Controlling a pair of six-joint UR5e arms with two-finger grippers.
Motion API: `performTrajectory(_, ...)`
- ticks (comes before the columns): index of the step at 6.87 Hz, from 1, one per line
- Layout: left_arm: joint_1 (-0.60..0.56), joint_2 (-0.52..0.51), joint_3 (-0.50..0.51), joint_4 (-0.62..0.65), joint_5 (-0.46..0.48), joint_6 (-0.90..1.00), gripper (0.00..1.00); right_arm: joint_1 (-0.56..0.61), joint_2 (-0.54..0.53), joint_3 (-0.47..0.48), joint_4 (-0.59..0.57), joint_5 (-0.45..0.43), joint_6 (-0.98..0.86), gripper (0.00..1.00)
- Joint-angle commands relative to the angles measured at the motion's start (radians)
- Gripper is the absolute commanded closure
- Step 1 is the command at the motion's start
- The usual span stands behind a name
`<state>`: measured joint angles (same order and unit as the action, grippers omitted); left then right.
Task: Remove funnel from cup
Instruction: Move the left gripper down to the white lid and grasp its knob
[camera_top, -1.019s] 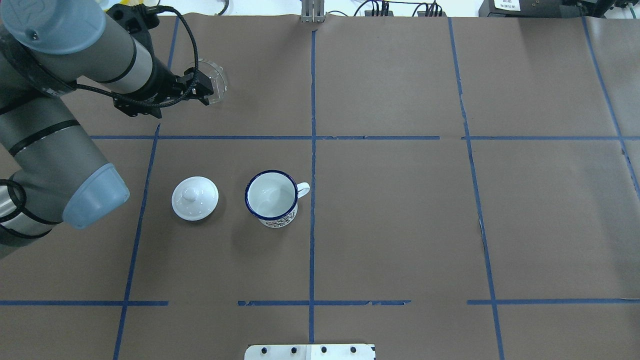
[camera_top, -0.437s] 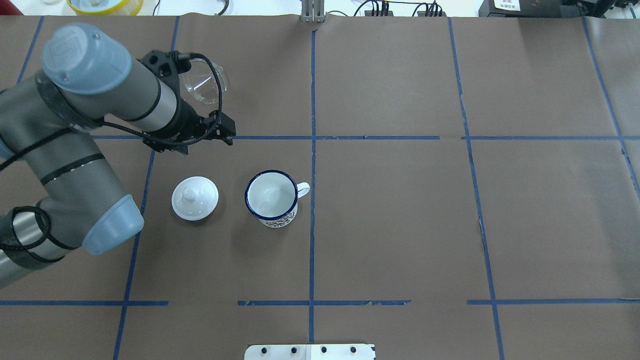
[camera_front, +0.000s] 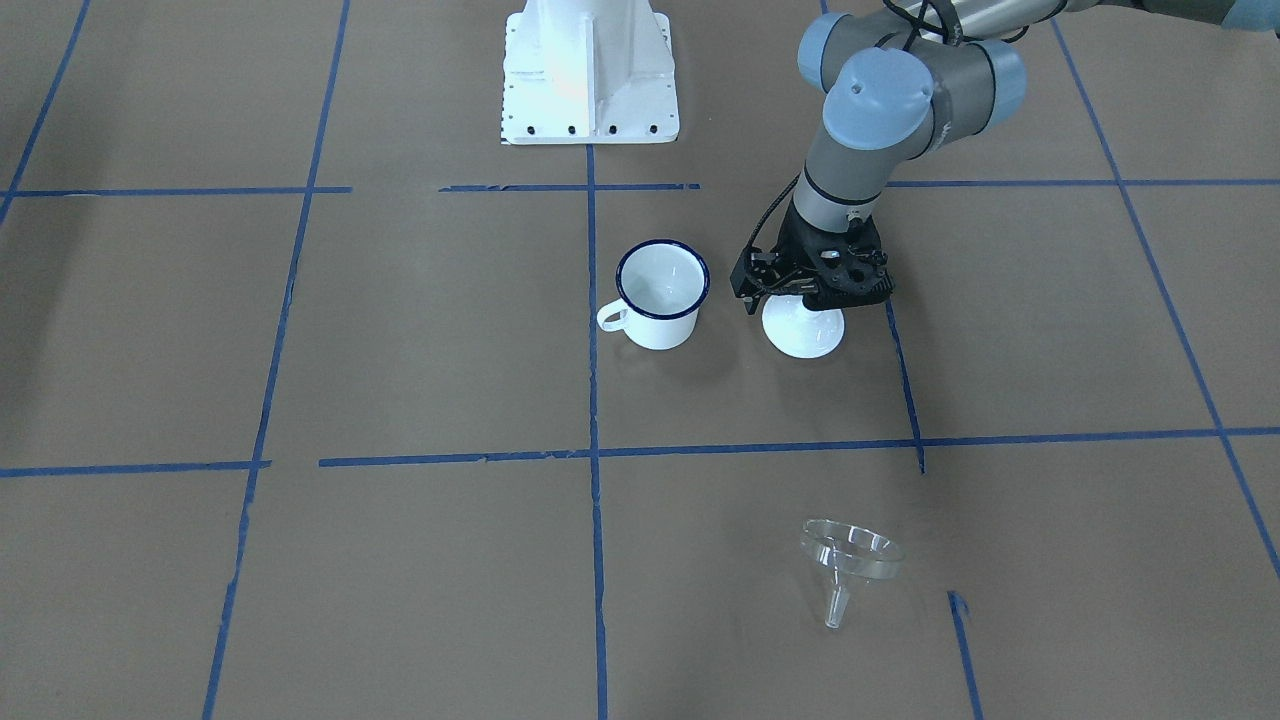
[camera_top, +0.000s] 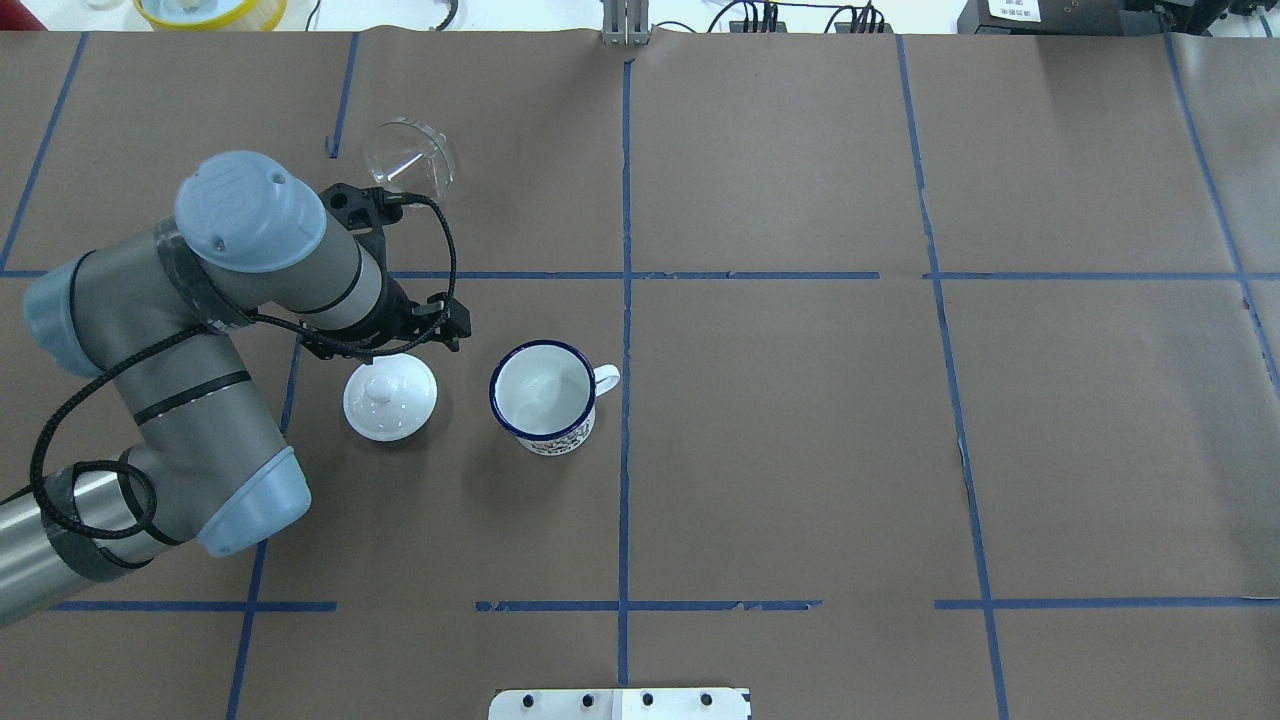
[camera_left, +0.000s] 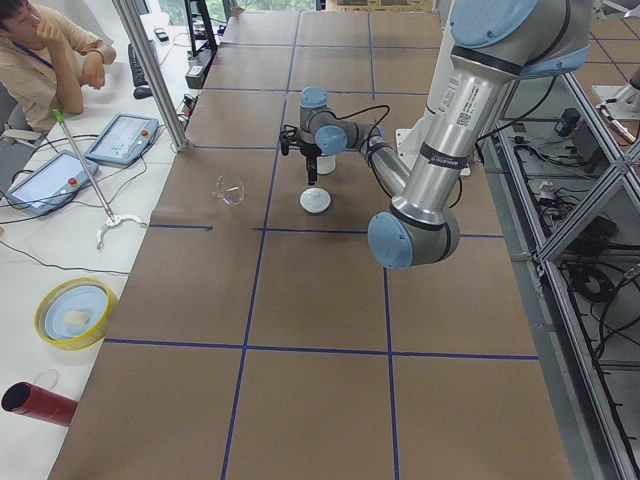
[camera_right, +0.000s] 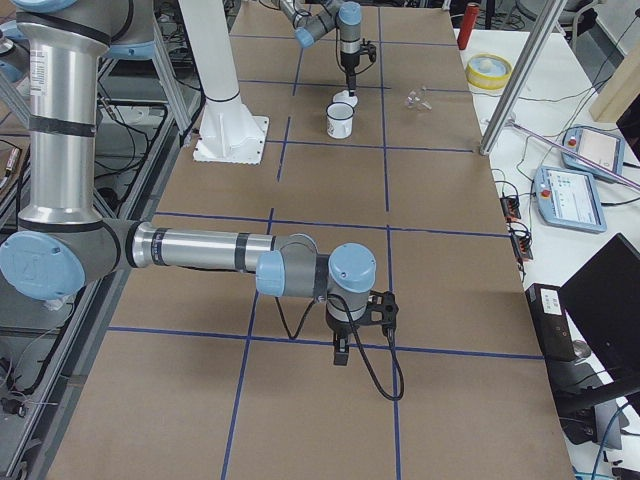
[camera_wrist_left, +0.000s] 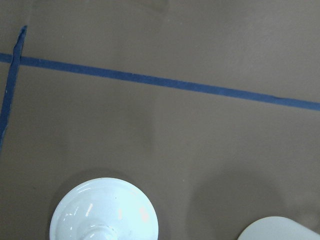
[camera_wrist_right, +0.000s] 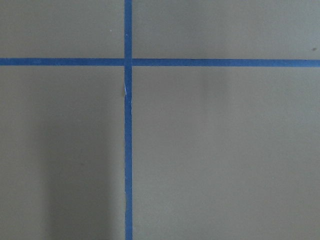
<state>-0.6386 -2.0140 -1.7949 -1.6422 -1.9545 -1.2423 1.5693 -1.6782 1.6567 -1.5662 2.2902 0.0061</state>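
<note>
With the job apparently still under way, the clear funnel (camera_top: 410, 160) lies on the brown-papered tabletop (camera_top: 800, 450) near its far edge, toward the left end, tipped over with its spout pointing away from the robot. The blue-rimmed cup (camera_top: 543, 395) stands empty near the tabletop's middle. A second ago the left gripper (camera_top: 450, 328) was higher above the table; it has since come down and swung back toward the robot, and now hangs over the white knobbed lid (camera_top: 390, 397) just beside the cup, carrying nothing. Its jaws are spread wide. The right gripper (camera_right: 342, 352) hovers over bare paper near the tabletop's right end; whether its jaws are spread or pressed together cannot be told. What remains looks like taking hold of the lid.
</note>
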Motion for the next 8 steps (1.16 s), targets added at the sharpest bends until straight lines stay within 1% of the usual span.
performTrajectory(1, 0.007, 0.029, 0.0, 0.005, 0.003, 0.027, 0.0, 0.0, 0.0, -0.001, 0.0, 0.0, 0.0, 0.0)
performTrajectory(2, 0.007, 0.037, -0.003, 0.004, 0.003, 0.078, 0.0, 0.0, 0.0, 0.0, 0.0, 0.0, 0.0, 0.0)
performTrajectory(6, 0.007, 0.049, 0.012, -0.018, 0.002, 0.084, 0.01, 0.0, 0.0, 0.0, 0.0, 0.0, 0.0, 0.0)
performTrajectory(8, 0.008, 0.05, 0.032, -0.039, 0.0, 0.08, 0.11, 0.0, 0.0, 0.0, 0.0, 0.0, 0.0, 0.0)
